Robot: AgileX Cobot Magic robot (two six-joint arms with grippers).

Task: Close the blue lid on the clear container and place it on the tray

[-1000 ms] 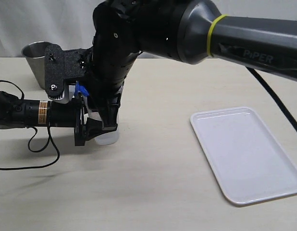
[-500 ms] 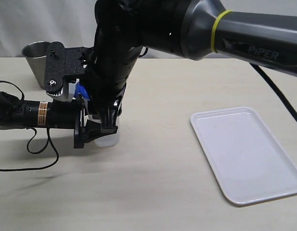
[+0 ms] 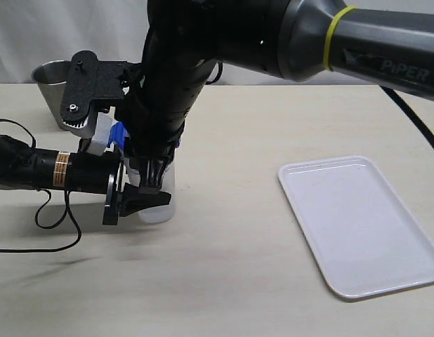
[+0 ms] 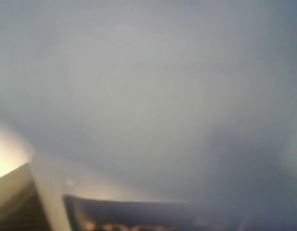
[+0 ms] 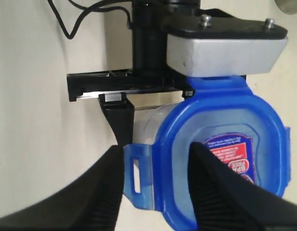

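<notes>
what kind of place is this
Probably a robot lab test bench: a black robot arm works over a plain beige tabletop against a white backdrop, with just a few props like a tray and steel cup.

Items in view, by count: one blue lid [image 5: 220, 120] bearing one sticker [image 5: 230, 156]; one clear container [image 3: 159, 215]; one white tray [image 3: 364, 225]; one steel cup [image 3: 48, 91]; one table [image 3: 224, 281]. Two robot arms appear, the left arm [image 3: 27, 168] and the right arm [image 3: 273, 35], giving two grippers: the left gripper [image 3: 140, 198] and the right gripper [image 3: 154, 180].
</notes>
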